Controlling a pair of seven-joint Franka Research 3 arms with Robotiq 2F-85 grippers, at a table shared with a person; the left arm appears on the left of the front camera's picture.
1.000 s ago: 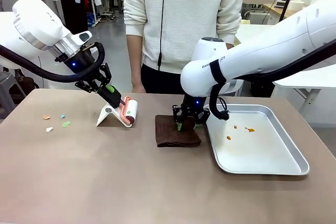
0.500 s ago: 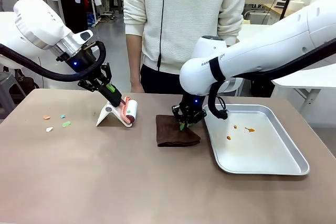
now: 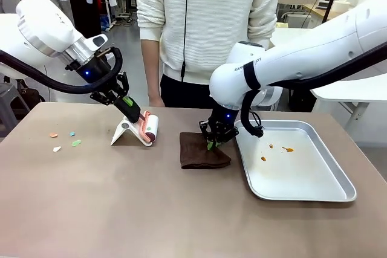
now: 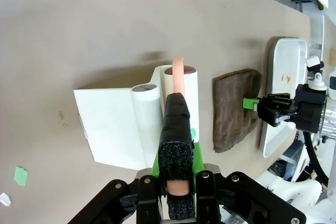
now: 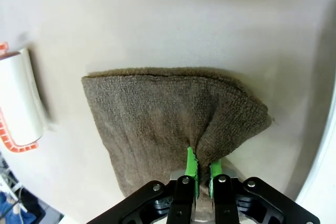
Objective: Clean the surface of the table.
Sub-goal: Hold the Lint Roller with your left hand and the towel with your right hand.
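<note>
Your left gripper (image 3: pixel 133 113) clamps the lint roller (image 3: pixel 149 129) handle — right gripper (image 3: pixel 211 144) pinches the brown cloth (image 3: pixel 199 153) on the table (image 3: pixel 121 203).

Roller (image 3: pixel 150 129), cloth (image 3: pixel 199 152), tray (image 3: pixel 305 176), scraps (image 3: pixel 76 143)
Brown cloth lies between roller and silver tray; orange crumbs (image 3: pixel 288 148) in tray; coloured scraps beyond roller.

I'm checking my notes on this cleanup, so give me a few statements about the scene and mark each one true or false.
1. The right claw pinches the cloth. True.
2. The cloth lies inside the tray. False: it lies on the table, beside the tray.
3. The left claw is shut on the roller by its handle. True.
4. The tray is spotless. False: orange bits lie in it.
5. Small scraps lie on the table near its left end. True.
</note>
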